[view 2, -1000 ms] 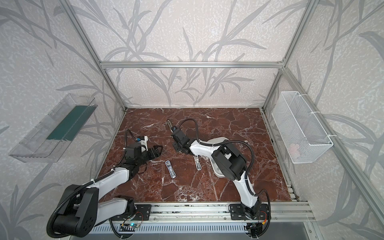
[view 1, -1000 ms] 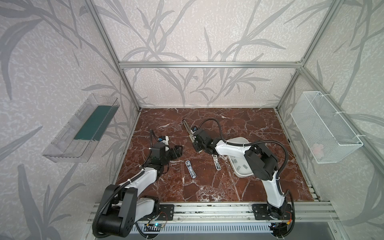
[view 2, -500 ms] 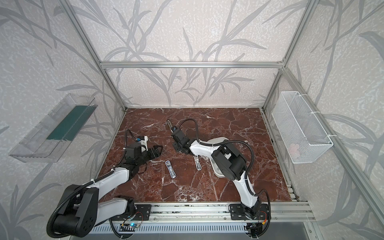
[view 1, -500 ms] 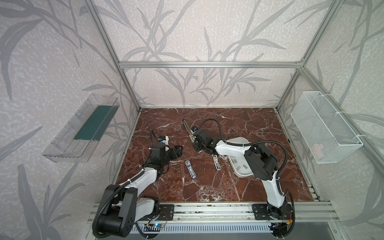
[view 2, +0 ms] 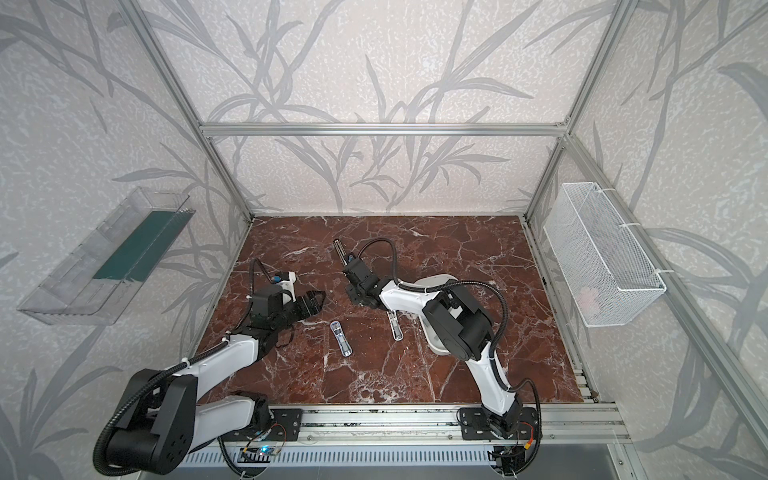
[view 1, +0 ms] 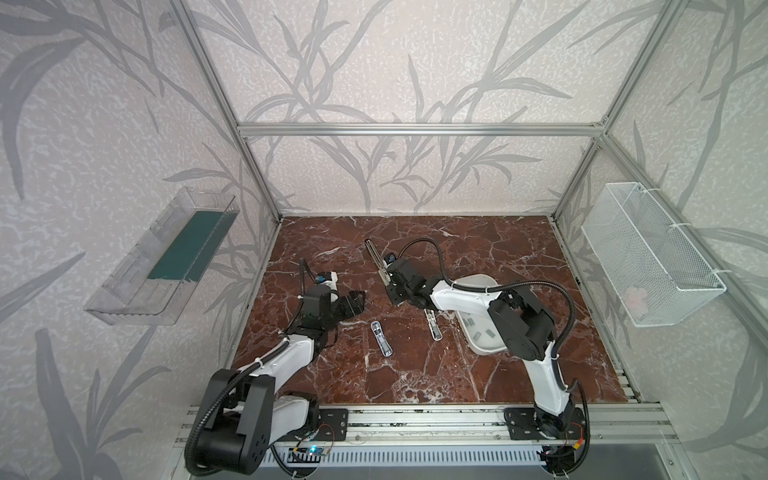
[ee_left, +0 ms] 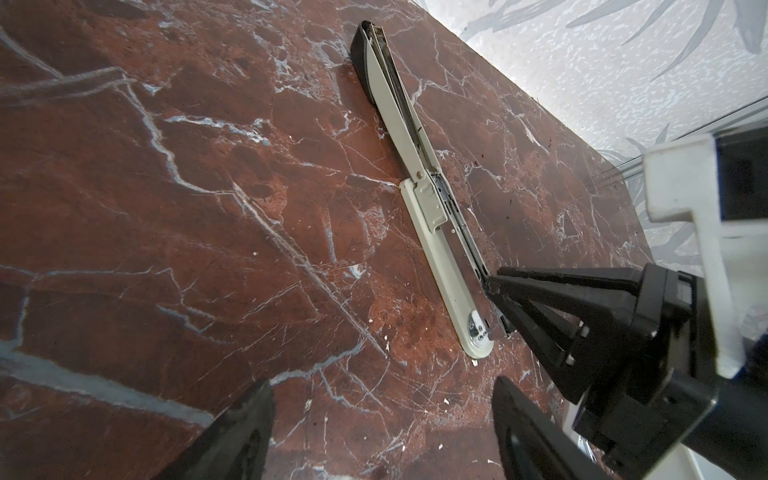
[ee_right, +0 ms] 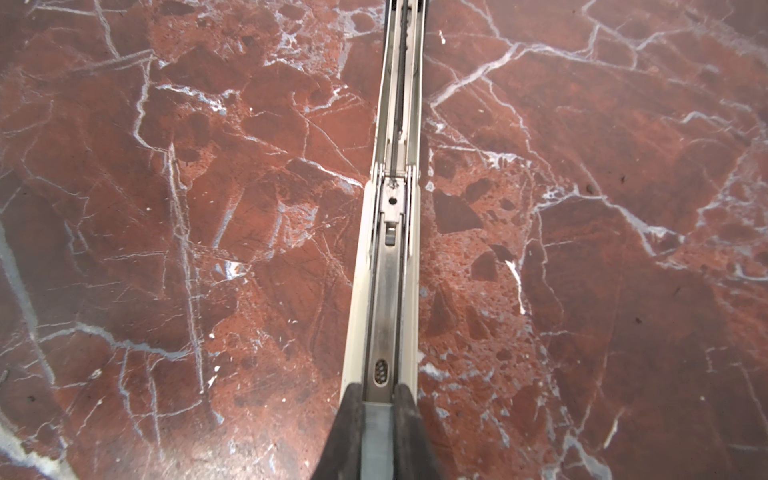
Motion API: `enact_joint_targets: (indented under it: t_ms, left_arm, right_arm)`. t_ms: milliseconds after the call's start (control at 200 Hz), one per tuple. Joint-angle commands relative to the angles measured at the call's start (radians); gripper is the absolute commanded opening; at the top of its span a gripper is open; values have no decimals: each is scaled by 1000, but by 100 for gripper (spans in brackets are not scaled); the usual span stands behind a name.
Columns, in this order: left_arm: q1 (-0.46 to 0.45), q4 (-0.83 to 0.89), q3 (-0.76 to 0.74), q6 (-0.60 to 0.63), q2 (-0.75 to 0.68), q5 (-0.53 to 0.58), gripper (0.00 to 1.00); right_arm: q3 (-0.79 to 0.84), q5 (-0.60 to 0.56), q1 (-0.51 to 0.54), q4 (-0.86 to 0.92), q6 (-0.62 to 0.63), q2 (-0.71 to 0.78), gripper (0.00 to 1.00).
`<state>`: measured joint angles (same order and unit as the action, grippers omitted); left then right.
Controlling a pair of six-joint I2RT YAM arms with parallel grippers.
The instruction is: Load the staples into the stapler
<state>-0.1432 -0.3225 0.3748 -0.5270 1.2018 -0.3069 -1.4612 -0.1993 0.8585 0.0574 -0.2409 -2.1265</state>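
Right gripper [ee_right: 379, 397] is pinched on what looks like a staple strip [ee_right: 376, 440] at the front of the flat-open stapler [ee_right: 388, 291] just under its tips, so I'd call it mid-load: strip not seated, top not closed, left gripper [view 1: 357, 300] spread wide off beside it.

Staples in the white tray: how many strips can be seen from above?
4 staples, close together in the white tray, next to the right arm. The arm may hide more.

open cream stapler [ee_left: 432, 245] flat; grey staples [view 1: 489, 332], seemingly, nearby
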Motion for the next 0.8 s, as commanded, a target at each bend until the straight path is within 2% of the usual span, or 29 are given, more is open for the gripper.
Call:
enact_joint_targets:
  t_ms: [0,455,705,795]
  left_arm:
    - [-5,-13,-2,2,-18,14,83]
    - [-6,-15,-2,1,-18,13,83]
    - [-6,-16,-2,1,-18,14,82]
    - [-6,-16,-3,2,-18,14,83]
  right_arm:
    - [21,6,3,40,-22,13,7]
    - [91,-6,13,40,-46,65,7]
    - [119,-10,15,33,-51,89,22]
    - [121,-14,16,31,-50,100,24]
